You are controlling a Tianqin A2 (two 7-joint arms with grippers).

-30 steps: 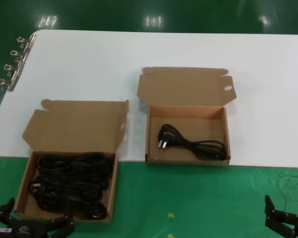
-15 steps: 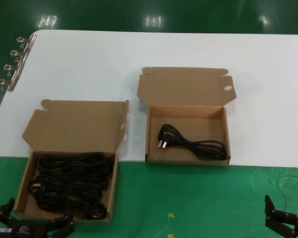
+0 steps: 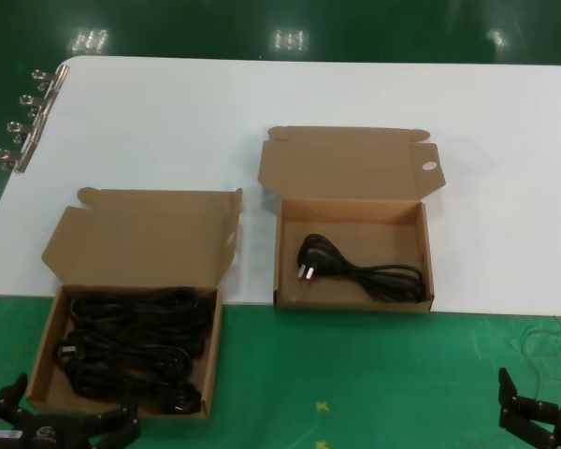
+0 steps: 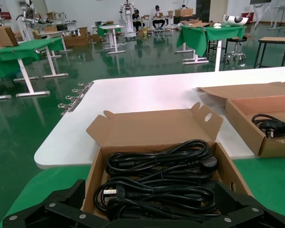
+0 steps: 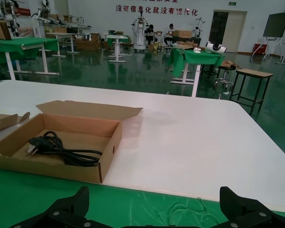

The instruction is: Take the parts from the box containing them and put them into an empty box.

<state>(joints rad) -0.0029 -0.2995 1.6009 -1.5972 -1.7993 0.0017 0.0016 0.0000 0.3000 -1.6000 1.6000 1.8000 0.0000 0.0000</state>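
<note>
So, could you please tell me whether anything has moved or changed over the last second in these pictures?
Nothing has visibly changed. The left gripper and right gripper wait open at the near edge, holding nothing. The black coiled power cords lie piled in the left brown cardboard box, and one black cord lies in the right brown cardboard box with a round hole in its lid.

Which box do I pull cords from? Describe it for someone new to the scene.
On the white table, two open cardboard boxes sit near the front edge. Take the box on the robot's left, overhanging onto the green cloth, just ahead of the left end effector. It is packed with black cords; the other box holds one.
</note>
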